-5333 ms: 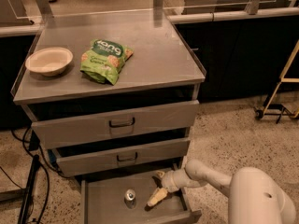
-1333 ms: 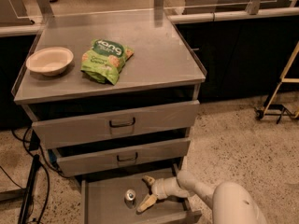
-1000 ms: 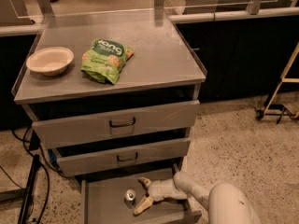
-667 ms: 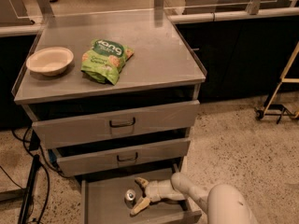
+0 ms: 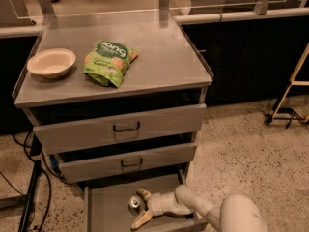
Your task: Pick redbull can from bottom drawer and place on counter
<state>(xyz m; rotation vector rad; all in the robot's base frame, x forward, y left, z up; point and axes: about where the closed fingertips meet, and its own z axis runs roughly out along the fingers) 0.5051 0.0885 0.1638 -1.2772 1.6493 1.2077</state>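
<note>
The robot's pale, rounded arm (image 5: 203, 208) enters from the lower right and slants leftward and slightly up over the open, shallow grey steel bottom drawer (image 5: 106, 211), with its bulky white elbow segment outside the drawer's right front corner. The wrist lies low inside the drawer, near its middle. The cream two-finger gripper (image 5: 141, 207) points left with its fingers (image 5: 143, 194) spread wide, one toward the drawer's back and the other toward its front.

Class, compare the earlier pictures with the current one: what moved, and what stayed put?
The gripper slid left across the bottom drawer until its open fingers reach the redbull can; nothing is gripped yet. The can, the bowl and the green snack bag on the counter stayed put.
</note>
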